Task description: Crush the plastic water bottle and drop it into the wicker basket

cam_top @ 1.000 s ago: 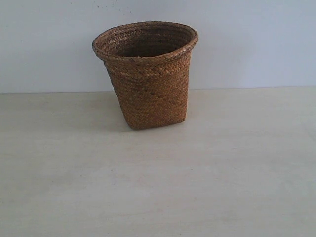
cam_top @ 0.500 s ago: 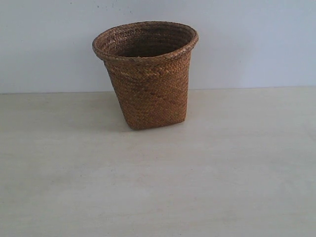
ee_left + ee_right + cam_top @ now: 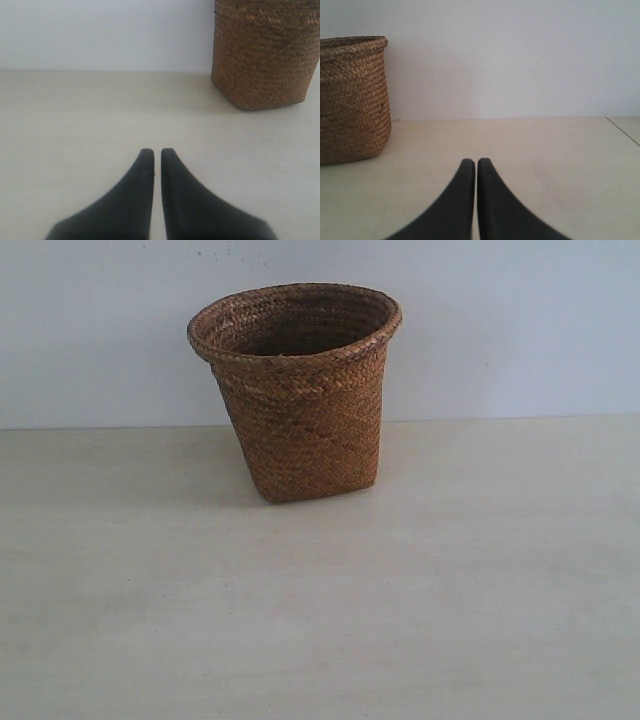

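Observation:
The brown wicker basket (image 3: pixel 300 390) stands upright at the back middle of the pale table, its rolled rim wide and its base narrower. Its lower wall shows in the left wrist view (image 3: pixel 262 55) and its side in the right wrist view (image 3: pixel 352 100). The plastic water bottle is out of view in every frame; the basket's inside is dark and I cannot see into it. My left gripper (image 3: pixel 157 152) is shut with nothing between its black fingers, well above bare table. My right gripper (image 3: pixel 476 162) is shut and empty too. Neither arm shows in the exterior view.
The light wooden table (image 3: pixel 320 620) stretches wide around the basket, ending at a plain white wall (image 3: pixel 500 320) behind. A seam or table edge (image 3: pixel 622 131) runs at the far side of the right wrist view.

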Controlling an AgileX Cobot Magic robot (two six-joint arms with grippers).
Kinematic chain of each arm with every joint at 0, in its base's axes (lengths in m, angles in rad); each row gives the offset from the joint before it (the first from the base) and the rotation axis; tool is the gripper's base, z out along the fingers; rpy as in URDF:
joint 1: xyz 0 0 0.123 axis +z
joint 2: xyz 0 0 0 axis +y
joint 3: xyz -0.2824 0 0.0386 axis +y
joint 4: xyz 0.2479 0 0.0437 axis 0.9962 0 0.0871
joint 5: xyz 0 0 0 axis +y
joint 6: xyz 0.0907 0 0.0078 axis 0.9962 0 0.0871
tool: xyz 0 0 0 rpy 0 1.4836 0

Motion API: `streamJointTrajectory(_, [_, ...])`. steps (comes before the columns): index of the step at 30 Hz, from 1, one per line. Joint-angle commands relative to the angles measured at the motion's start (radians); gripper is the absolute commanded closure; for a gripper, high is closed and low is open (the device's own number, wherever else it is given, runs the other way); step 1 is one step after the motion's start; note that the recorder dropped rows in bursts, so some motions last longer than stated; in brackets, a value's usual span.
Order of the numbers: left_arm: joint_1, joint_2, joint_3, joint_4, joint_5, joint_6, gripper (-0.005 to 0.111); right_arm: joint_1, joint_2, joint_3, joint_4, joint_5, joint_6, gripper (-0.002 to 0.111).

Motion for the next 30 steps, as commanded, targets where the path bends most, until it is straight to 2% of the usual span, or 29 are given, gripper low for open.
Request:
streamJointTrajectory(1, [0.001,-0.003,0.003,0.003,0.001,-0.012,0.102,-0.004,-0.005,-0.001,-0.003,0.019,0.015,0.108])
streamJointTrajectory(11, [0.001,-0.003,0.003,0.003,0.001,-0.012,0.102,-0.004,-0.017,-0.001,-0.052,0.239,0.053,0.108])
streamJointTrajectory(30, [0.001,-0.003,0.003,0.003,0.001,-0.012,0.102,-0.004,-0.017,-0.001,-0.047,0.245,0.053,0.108])
